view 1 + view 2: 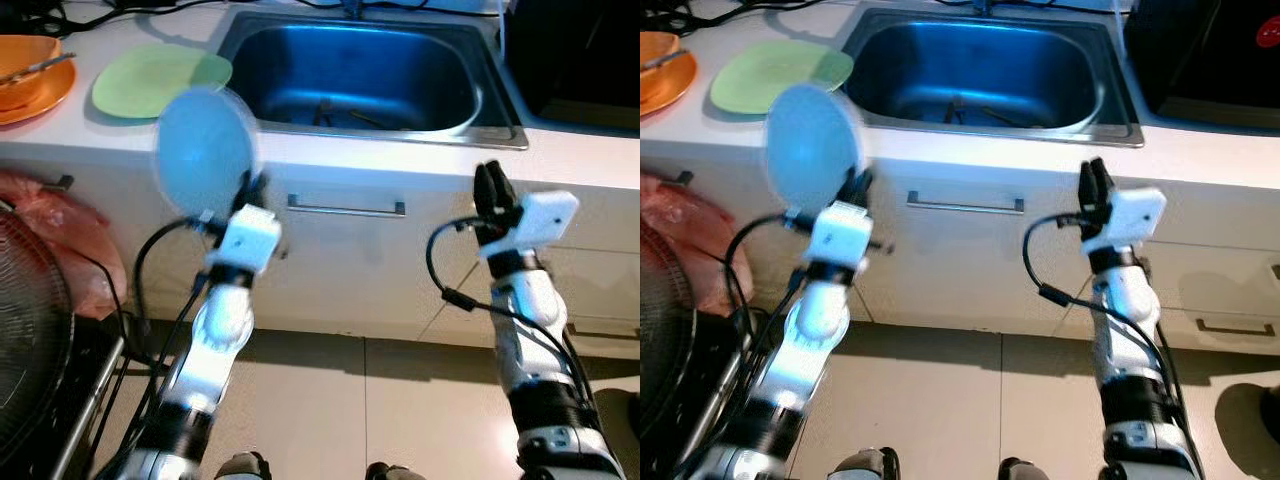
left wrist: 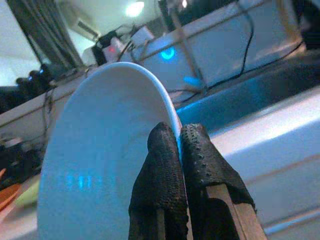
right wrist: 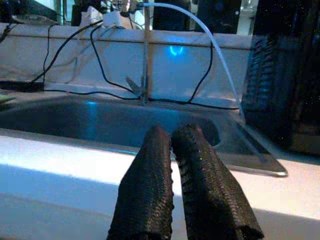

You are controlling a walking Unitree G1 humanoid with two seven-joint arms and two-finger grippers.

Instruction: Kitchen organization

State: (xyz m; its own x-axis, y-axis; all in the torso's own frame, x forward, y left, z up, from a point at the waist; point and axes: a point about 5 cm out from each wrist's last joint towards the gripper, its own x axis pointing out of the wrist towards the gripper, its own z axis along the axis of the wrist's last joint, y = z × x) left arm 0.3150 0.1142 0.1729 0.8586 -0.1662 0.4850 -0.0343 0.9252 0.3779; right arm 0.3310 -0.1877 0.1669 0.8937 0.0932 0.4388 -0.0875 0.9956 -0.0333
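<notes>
- The left gripper (image 2: 181,145) is clamped on the rim of one blue bowl (image 1: 205,150), fingers pressed together over the edge.
- The blue bowl stands on edge, left of frame centre in the left eye view, in front of the counter (image 1: 330,155) edge and not resting on it.
- The sink (image 1: 365,70) lies up and to the right of the bowl, at upper centre. One green plate (image 1: 160,78) lies flat on the counter just behind it, at upper left.
- One orange plate (image 1: 35,85) sits at the far upper left, with an orange bowl on it.
- Judgement: the left arm is nearer both possible targets; the coming move turns on carrying the bowl up over the counter edge.
- The right gripper (image 1: 491,190) stands at centre right below the counter edge, fingers together and holding nothing.
- Count: two plates, two bowls, one sink, two grippers.
</notes>
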